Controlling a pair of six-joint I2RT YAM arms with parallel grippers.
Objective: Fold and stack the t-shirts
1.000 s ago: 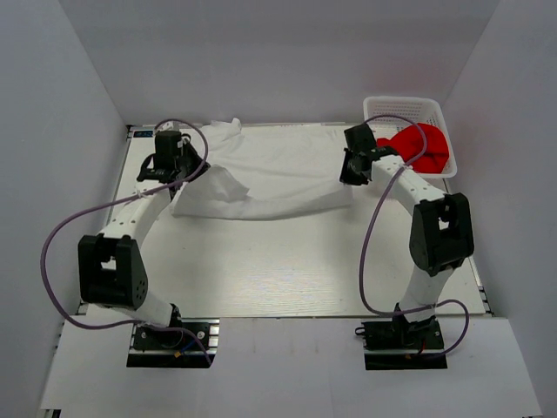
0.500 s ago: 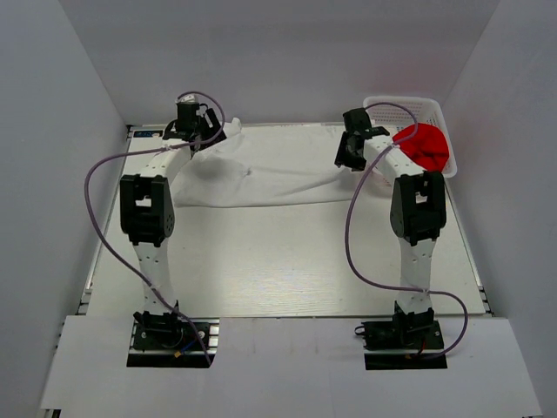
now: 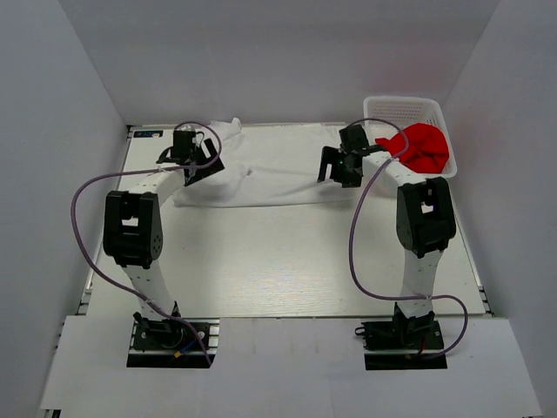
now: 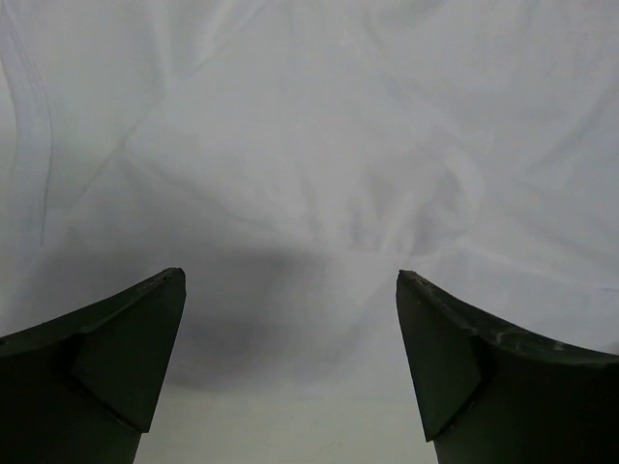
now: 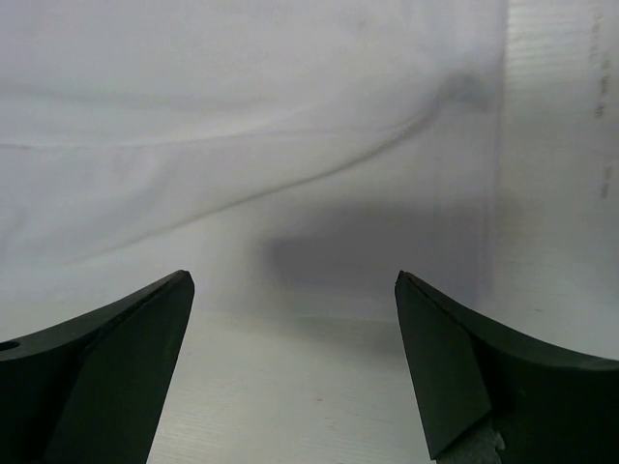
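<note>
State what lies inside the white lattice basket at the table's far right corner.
A bunched red t-shirt lies in the basket, whose far part shows bare lattice. Anything beneath the shirt is covered.

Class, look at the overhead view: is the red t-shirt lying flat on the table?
No, the red t-shirt sits bunched in the white basket.

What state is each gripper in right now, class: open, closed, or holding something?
Left gripper: jaws open, holding nothing, over the white t-shirt.
Right gripper: jaws open, holding nothing.
</note>
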